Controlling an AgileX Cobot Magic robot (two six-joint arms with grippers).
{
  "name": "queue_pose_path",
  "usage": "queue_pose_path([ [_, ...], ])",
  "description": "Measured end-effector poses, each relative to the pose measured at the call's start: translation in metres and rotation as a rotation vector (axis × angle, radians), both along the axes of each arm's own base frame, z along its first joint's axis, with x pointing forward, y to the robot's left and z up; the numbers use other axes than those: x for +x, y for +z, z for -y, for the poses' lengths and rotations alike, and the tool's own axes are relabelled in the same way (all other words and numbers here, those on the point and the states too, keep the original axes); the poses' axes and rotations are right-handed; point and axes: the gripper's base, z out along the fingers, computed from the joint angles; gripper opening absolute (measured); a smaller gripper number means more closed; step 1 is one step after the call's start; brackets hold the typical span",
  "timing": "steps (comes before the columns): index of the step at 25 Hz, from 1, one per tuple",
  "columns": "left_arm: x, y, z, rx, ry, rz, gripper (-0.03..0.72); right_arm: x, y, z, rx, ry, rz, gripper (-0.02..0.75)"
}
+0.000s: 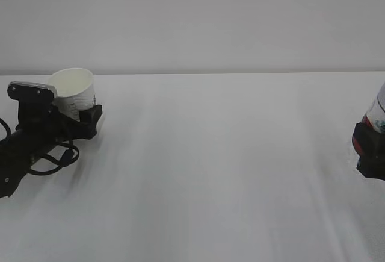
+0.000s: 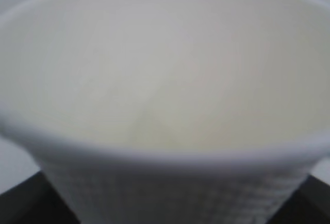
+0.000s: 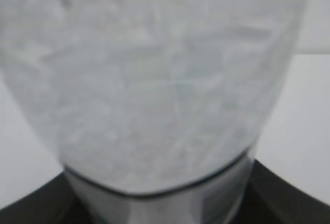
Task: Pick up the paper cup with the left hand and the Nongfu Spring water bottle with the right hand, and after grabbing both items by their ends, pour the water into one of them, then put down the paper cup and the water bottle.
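**Two grippers at opposite edges, a wide tabletop between them**

Both of the task's things sit between jaws at this moment, and the coming pour turns on how far apart they are. The paper cup (image 1: 77, 93) is at the far left of the tabletop (image 1: 228, 165), near its back edge, tilted with its mouth up and toward the left. The left hand (image 1: 84, 117) has its jaws spread very wide around the cup's lower part; in the left wrist view the cup (image 2: 165, 105) fills the picture, its open mouth facing the camera and black jaw tips showing at both bottom corners. The cup is not yet gripped and looks empty inside.

The Nongfu Spring water bottle (image 1: 378, 114) is at the right edge of the tabletop, mostly cut off by the frame, with only a strip of red label and clear wall showing. The right hand (image 1: 368, 147) is closed partway around it, low on the body. In the right wrist view the bottle (image 3: 154, 80) rises away from the jaws, its long axis roughly in line with the gripper; whether water is inside cannot be told through the blur.

Judging from this, the bottle lies well to the right of the cup, so both arms would need to come toward the middle before any tipping.
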Motion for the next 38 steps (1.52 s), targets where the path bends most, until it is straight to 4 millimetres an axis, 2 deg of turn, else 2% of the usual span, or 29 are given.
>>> queue_pose_path([
  [4,0.001,0.001,0.000,-0.002,0.000,0.003,0.680,0.000,0.000,0.000,0.000,0.000,0.000,0.449],
  [11,0.002,0.001,0.001,-0.002,-0.008,0.007,0.586,0.000,-0.001,0.000,0.015,-0.004,-0.008,0.449],
  [18,0.000,0.001,0.006,-0.005,-0.063,0.005,0.580,0.000,-0.004,0.000,0.021,-0.005,-0.021,0.449],
  [24,-0.001,0.002,0.011,-0.100,-0.099,-0.020,0.579,0.001,-0.004,0.000,0.023,-0.011,-0.023,0.449],
  [33,-0.007,0.016,0.028,-0.073,-0.299,0.007,0.576,0.001,-0.004,0.000,0.021,-0.011,-0.021,0.449],
  [38,-0.014,0.016,0.049,-0.065,-0.386,0.004,0.576,0.001,-0.004,0.000,0.020,-0.010,-0.021,0.449],
])
